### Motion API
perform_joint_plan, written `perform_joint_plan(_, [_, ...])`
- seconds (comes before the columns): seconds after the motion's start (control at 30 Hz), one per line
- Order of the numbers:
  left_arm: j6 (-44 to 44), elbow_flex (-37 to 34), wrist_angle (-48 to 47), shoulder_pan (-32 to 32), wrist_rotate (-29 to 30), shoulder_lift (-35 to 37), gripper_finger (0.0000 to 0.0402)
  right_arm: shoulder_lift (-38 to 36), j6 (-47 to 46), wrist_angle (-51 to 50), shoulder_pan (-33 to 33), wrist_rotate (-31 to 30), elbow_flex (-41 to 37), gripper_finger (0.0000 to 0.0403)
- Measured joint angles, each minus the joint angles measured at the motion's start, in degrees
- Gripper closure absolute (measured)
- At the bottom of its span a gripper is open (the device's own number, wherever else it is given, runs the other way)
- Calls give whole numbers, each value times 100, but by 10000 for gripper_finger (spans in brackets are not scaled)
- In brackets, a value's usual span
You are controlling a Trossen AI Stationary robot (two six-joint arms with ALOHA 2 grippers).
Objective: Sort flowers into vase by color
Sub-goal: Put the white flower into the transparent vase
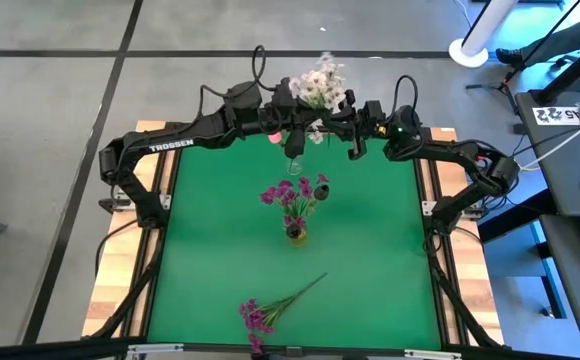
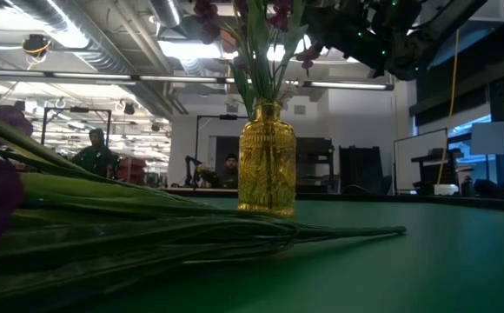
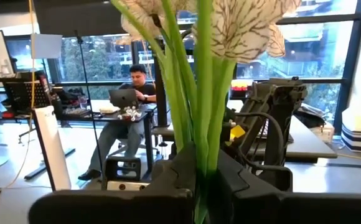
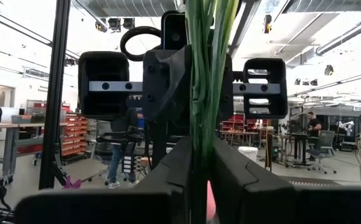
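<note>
Green stems (image 3: pixel 200 124) pinched between left end effector (image 3: pixel 200 186) and right end effector (image 4: pixel 200 180), both clamped.

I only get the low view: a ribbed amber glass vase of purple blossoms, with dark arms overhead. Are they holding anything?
Observer: Yes. The left gripper is shut on the green stems of a white flower bunch, above the far edge of the green mat.
Operator: And the other arm?
Observer: The right gripper faces it, with the same stems pinched between its fingers.
Operator: What else is loose?
Observer: Only one purple-blossomed sprig, lying at the near edge.
</note>
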State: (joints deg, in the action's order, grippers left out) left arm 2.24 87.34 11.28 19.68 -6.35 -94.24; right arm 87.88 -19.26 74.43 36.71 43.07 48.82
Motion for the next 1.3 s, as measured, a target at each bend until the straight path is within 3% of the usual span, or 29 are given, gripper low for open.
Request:
perform_joint_plan(0.37, [8, -1, -92, -7, 83, 219, 399, -61, 0, 91, 7, 19, 0, 334])
perform_joint_plan(0.6, [266, 1, -515, -70, 319, 569, 400, -367, 2, 39, 7, 16, 0, 235])
perform_joint_plan(0.87, [973, -1, -978, -268, 1042, 1419, 401, -736, 44, -286, 57, 262, 0, 136])
perform_joint_plan(1.1, [1026, -27, -2186, -292, 1354, 2493, 401, -987, 134, -801, 176, 339, 0, 123])
perform_joint_plan(1.3, [880, -775, -2655, -140, 1374, 3090, 401, -1024, 170, -1285, 376, 458, 0, 127])
